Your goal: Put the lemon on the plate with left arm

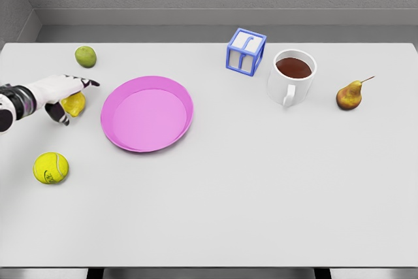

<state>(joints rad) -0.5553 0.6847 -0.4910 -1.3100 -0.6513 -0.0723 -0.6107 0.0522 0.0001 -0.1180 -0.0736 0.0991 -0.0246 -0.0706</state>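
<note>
Left hand (60,94) at mid-left of frame, fingers open around the lemon (76,104), which sits on the table (261,194) just left of the pink plate (147,114). No grip yet. Risk: lemon's round, could squirt out on lift & roll off toward the tennis ball (51,167) at lower left, or clip the plate rim. Right arm not in frame

1. The table (261,194) looks smooth, matt, pale grey.
2. The plate (147,114) looks like smooth pink plastic with a slight sheen.
3. The mug (290,78) looks glossy white, like ceramic.
4. The tennis ball (51,168) looks fuzzy.
</note>
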